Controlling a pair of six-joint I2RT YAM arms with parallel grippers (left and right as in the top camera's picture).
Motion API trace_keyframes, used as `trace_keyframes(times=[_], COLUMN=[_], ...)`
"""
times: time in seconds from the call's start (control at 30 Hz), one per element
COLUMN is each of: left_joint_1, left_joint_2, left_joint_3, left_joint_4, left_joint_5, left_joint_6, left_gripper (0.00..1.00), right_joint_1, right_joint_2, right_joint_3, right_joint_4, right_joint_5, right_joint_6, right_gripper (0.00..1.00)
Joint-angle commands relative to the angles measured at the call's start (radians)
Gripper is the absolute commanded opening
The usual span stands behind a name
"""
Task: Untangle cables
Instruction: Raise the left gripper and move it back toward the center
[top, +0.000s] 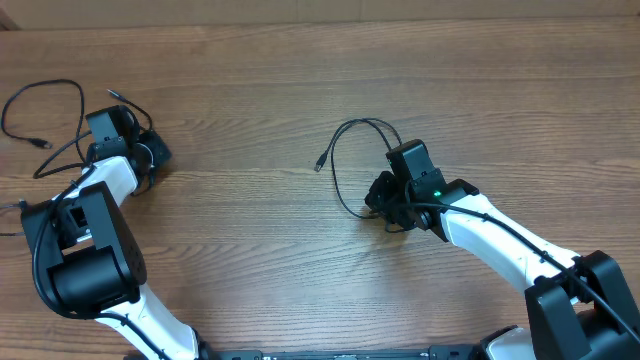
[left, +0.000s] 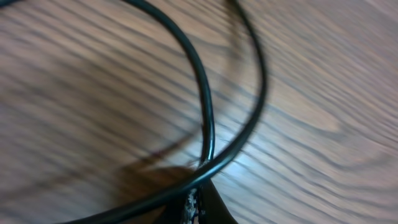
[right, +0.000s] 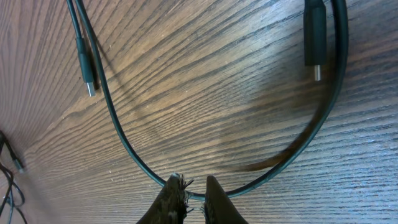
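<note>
**A:** Where are the cables?

**B:** Three, in two spots well apart on the table (top: 300, 80). The right cable (right: 118, 134) loops just ahead of the right gripper (right: 196, 198). The two left cables lie far to that gripper's left, at the left gripper (left: 198, 208).

**A:** Fingers?

**B:** Right fingertips (right: 171, 199) are nearly together, pinching the bottom of the loop. The left ones are pressed together on the cord where two strands cross. That view is blurred, so I can't tell which strand.

**A:** Handling?

**B:** My read is light, thin and limp, and it holds its curl. It'll drag along rather than push. The jacket looks smooth, so it could slide through the pads on a fast pull. It's not fragile, but I wouldn't yank at the plugs (right: 314, 43).

**A:** Best hold?

**B:** Mid-cord, clear of any crossing, or right behind a plug ahead of the right gripper. The stiffer body there should give better purchase.
</note>
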Motion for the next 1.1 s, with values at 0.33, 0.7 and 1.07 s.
trace_keyframes(times=[0.33,0.7,1.07], left_joint_1=[0.049,0.048,0.021], left_joint_2=[0.034,-0.068,-0.245], left_joint_3=[-0.002,0.046,0.053], left_joint_4=[-0.002,0.089,-0.074], left_joint_5=[-0.196,0.403,0.795], left_joint_6=[0.025,-0.058,-0.242], left_gripper=[0.07,0.27,0.95], right_joint_1=[0.005,0.005,0.005], right_joint_2=[0.002,0.002,0.002], right_joint_3=[-0.008,-0.008,-0.008], right_joint_4=[0.010,0.013,0.021], right_joint_5=[0.010,0.010,0.010], right_joint_6=[0.001,0.001,0.002], right_gripper=[0.11,0.12,0.18])
